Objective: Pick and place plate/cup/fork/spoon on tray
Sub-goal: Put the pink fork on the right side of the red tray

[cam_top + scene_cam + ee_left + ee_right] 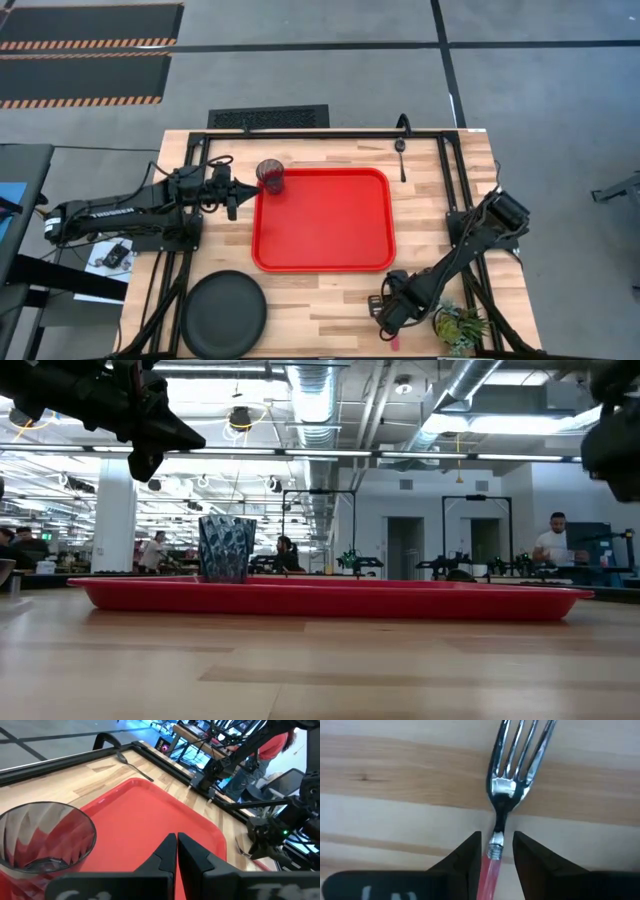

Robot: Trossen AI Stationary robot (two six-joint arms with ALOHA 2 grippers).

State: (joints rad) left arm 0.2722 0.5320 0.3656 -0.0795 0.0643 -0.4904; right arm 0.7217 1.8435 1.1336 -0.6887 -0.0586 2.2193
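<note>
The smoky cup point(270, 177) stands upright on the far left corner of the red tray point(323, 250); it also shows in the left wrist view point(45, 837) and the low view point(227, 548). My left gripper point(177, 852) is shut and empty, raised just left of the cup point(232, 192). The red-handled fork point(512, 780) lies flat on the table near its near edge. My right gripper point(495, 855) is open, pointing down, one finger on either side of the fork where the red handle meets the metal neck, with a gap on each side. The black plate point(224, 313) lies at the near left. The spoon point(401, 160) lies at the far right.
A small potted plant point(460, 325) stands at the near right corner, close beside my right arm. A black frame rail point(300, 133) runs along the table's far edge and sides. Bare tray floor point(150, 820) lies right of the cup.
</note>
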